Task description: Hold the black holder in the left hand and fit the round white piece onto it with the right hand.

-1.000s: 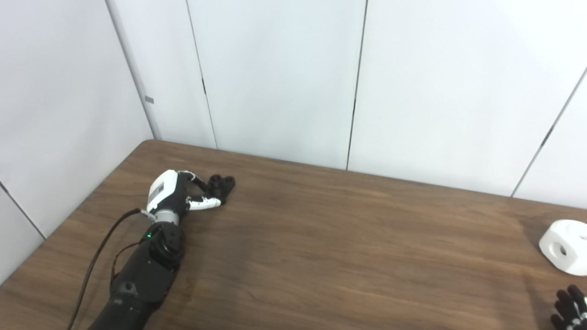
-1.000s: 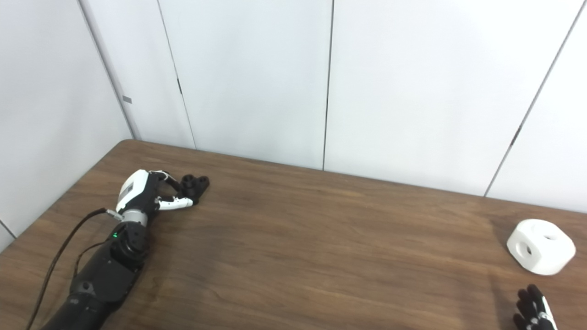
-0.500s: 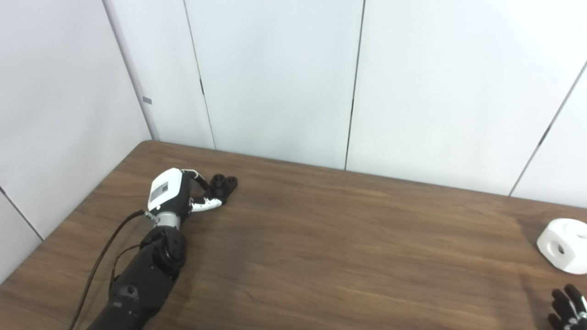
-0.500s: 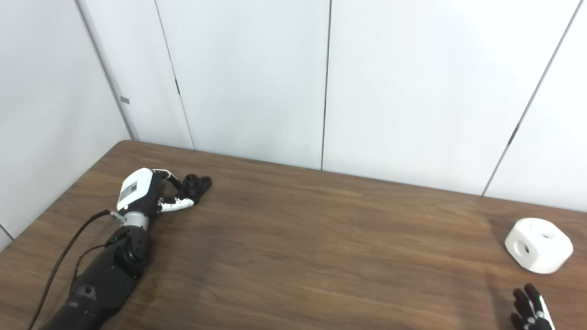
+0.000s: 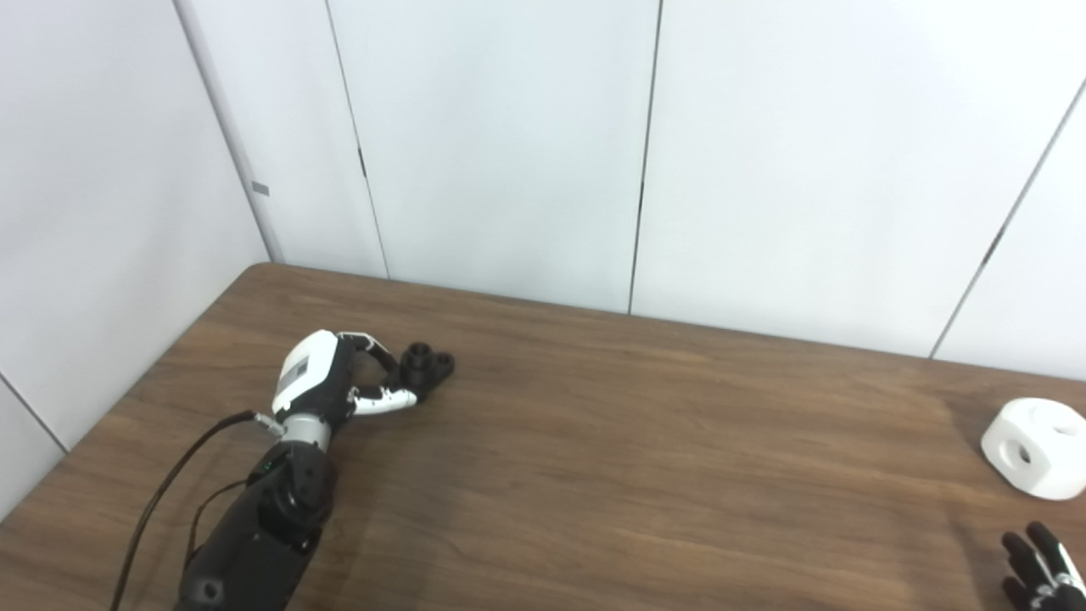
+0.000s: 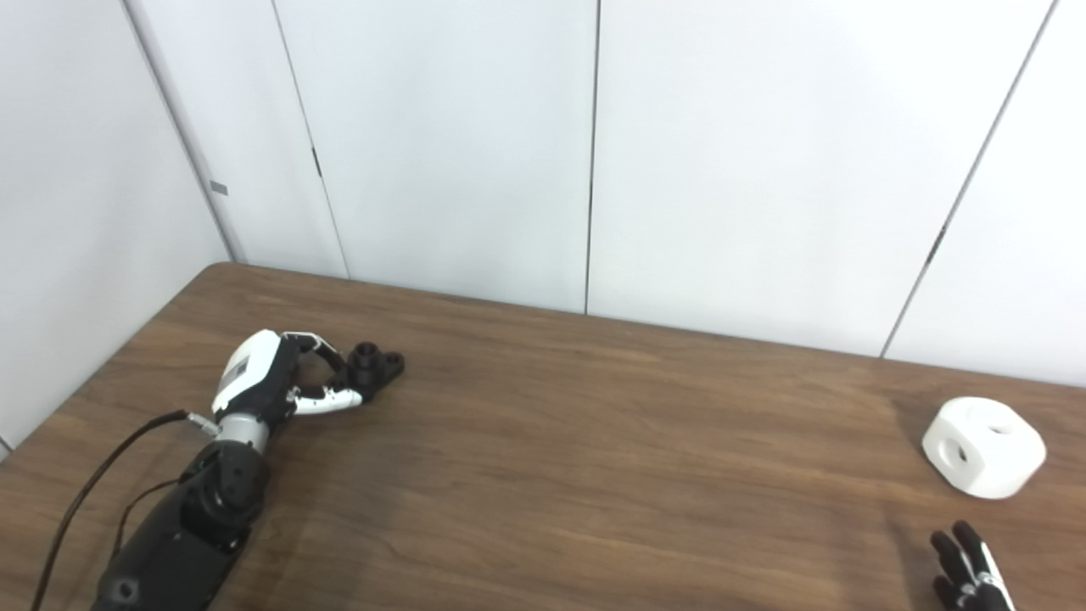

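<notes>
The black holder lies on the brown table at the far left. My left hand reaches it from the near side, and its fingers and thumb close on the holder's near end. The round white piece, with holes in its sides, rests on the table at the far right; it also shows in the right eye view. My right hand shows only as spread fingertips at the bottom right corner. It is nearer than the white piece and does not touch it.
White wall panels stand right behind the table's far edge and along its left side. A black cable runs along my left forearm.
The camera has shifted a little. My left hand has drawn the black holder to the right and nearer along the table. The white piece has not moved.
</notes>
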